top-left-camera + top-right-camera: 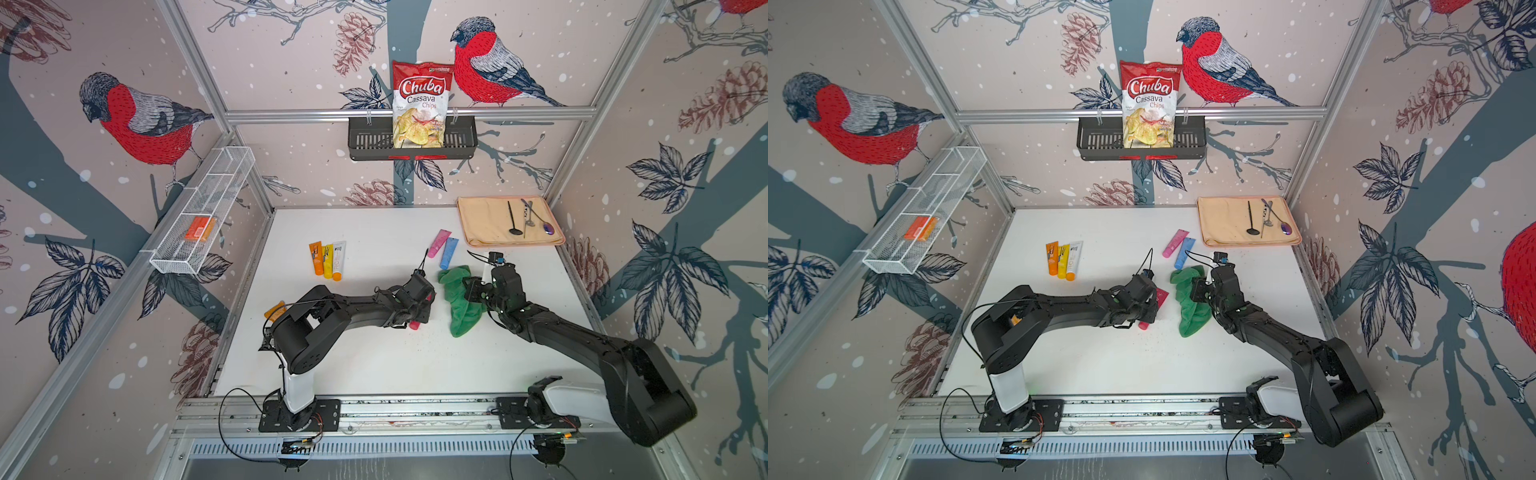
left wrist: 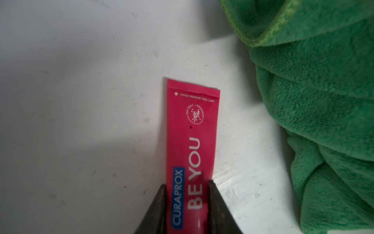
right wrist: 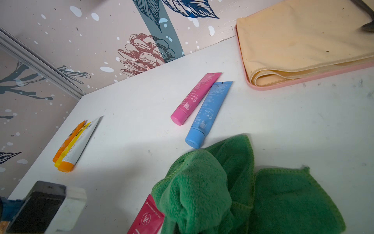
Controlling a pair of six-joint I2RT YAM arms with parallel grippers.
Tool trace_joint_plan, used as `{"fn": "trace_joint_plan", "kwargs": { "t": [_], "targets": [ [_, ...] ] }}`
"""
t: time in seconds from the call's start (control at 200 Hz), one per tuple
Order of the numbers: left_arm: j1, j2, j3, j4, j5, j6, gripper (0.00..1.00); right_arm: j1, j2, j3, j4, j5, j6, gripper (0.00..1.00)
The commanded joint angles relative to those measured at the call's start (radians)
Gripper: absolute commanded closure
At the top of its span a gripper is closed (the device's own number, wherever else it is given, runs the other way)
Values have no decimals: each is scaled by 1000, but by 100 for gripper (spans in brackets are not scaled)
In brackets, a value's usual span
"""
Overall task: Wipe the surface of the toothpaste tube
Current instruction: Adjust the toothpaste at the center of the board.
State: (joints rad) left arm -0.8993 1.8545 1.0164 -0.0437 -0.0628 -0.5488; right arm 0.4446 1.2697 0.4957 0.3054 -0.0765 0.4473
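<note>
The red toothpaste tube (image 2: 192,131), printed "BE YOU", lies mid-table, and my left gripper (image 2: 187,184) is closing on it, one finger against each long side. In both top views the wrist covers most of the tube; its cap end (image 1: 414,325) and crimped end (image 1: 1160,297) stick out. The crimped end is close to the green cloth (image 3: 202,192). My right gripper (image 1: 467,291) is shut on the green cloth (image 1: 461,303), which is bunched over its fingers and trails onto the table just right of the tube.
A pink tube (image 1: 439,242) and a blue tube (image 1: 449,253) lie just behind the cloth. Orange, yellow and white tubes (image 1: 327,259) sit at the left. A beige towel (image 1: 490,220) with utensils fills the back right corner. A small orange packet (image 1: 274,309) lies by the left arm.
</note>
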Motion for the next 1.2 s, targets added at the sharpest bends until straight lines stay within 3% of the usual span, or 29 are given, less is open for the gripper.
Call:
{"fn": "trace_joint_plan", "kwargs": {
  "t": [0.0, 0.28, 0.445, 0.59, 0.725, 0.83, 0.925, 1.116, 1.196],
  "targets": [
    [-3, -3, -7, -128, -18, 33, 76, 0, -7, 0, 44, 3, 3, 100],
    [-12, -72, -9, -212, -232, 131, 82, -1, -2, 1, 43, 0, 3, 100],
    [-43, -102, 34, -319, -573, 188, 83, 0, 4, 4, 43, 0, 4, 100],
    [-87, 8, 88, -400, -951, 227, 84, -1, 6, 7, 42, 0, 3, 100],
    [-98, 140, 98, -354, -1101, 247, 84, 0, 6, 7, 43, -2, 3, 100],
    [-105, 199, 109, -317, -1107, 250, 83, -1, 9, 8, 41, -3, 4, 100],
    [-117, 187, 113, -287, -1051, 247, 73, -1, 15, 10, 40, -5, 1, 100],
    [-149, 67, 87, -201, -810, 272, 48, -2, 17, 12, 41, -9, 1, 100],
    [-151, -8, 62, -161, -652, 260, 46, -2, 14, 11, 40, -9, 1, 100]
  ]
}}
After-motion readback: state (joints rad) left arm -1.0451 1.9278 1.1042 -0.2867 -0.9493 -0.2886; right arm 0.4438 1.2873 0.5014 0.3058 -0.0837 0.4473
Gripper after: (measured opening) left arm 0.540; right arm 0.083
